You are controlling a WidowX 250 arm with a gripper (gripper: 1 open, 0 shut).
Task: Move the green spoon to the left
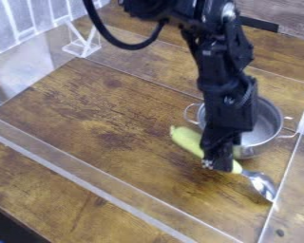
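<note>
The green spoon (188,141) has a thick yellow-green handle and a small shiny bowl at the lower right. It lies slanted just in front of the steel pot, handle end pointing up and left. My gripper (218,161) points almost straight down from the black arm and is shut on the spoon's handle just short of the metal neck. The fingertips hide that part of the spoon. It looks slightly raised off the wooden table, but the contact is hard to judge.
A round steel pot (260,129) with side handles stands right behind the gripper at the right. A clear plastic wall (66,152) borders the wooden table (104,114). A white rack (79,40) stands at the back left.
</note>
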